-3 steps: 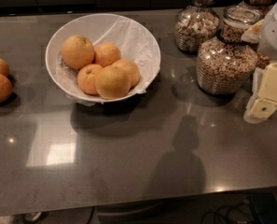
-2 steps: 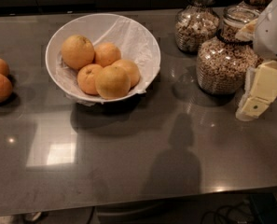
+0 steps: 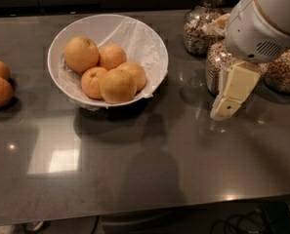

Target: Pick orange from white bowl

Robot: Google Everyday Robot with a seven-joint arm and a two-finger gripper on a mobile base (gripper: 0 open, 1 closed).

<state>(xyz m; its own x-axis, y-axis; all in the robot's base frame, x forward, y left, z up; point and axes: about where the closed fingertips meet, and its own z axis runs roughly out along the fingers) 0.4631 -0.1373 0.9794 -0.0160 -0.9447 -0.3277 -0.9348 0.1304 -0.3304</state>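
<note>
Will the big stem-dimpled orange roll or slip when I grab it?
Probably rolls: the orange is round and leans on smaller fruits. Its dull skin should give grip. The crinkled plastic liner of the white bowl may let it slide. The gripper hangs right of the bowl, by the jars.

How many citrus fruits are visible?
7: five in the white bowl, the orange rear-left; two on the counter, far left. More may hide beneath. Gripper right, by jars.
</note>
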